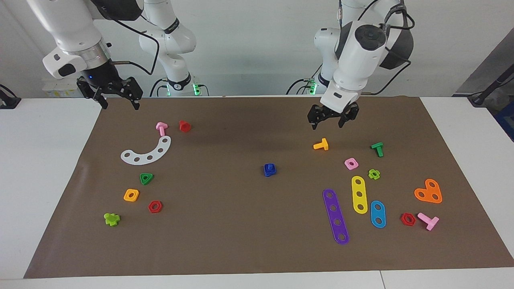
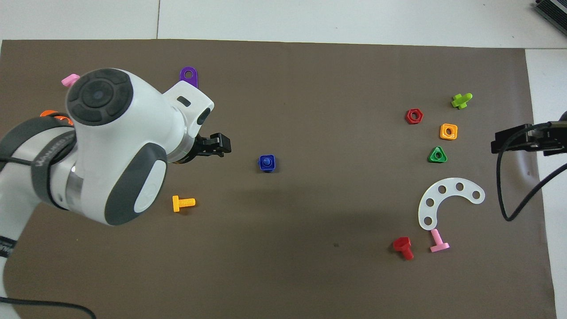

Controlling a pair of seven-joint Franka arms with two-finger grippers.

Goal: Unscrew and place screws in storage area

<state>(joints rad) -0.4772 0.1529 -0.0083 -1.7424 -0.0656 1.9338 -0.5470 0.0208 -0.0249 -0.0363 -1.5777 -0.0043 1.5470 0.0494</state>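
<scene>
The left arm is reaching out from its base with the wrist bent down, and the left gripper (image 1: 332,116) is hanging in the air over bare mat, beside the orange bolt (image 1: 321,144). Its fingers are standing apart with nothing between them. The right arm is waiting at its end of the table, the right gripper (image 1: 116,94) hovering over the mat's edge, its fingers also spread and empty.

The blue screw (image 1: 269,169) is sitting in the blue nut in the middle of the mat, stem up, well apart from both grippers. It is lying between the two clusters of parts, a little toward the left arm's end.

Lying together at the right arm's end are the white strip (image 1: 147,153), green nut (image 1: 146,178), orange nut (image 1: 131,195) and red nut (image 1: 155,206).

The facing view is showing the purple strip (image 1: 335,216), yellow strip (image 1: 359,194) and blue strip (image 1: 378,214) in full; in the overhead view the left arm's body is covering most of that cluster, leaving only the purple strip's tip, the pink bolt's end and bits of the orange piece. The overhead view is showing the screw's round stem end on.
</scene>
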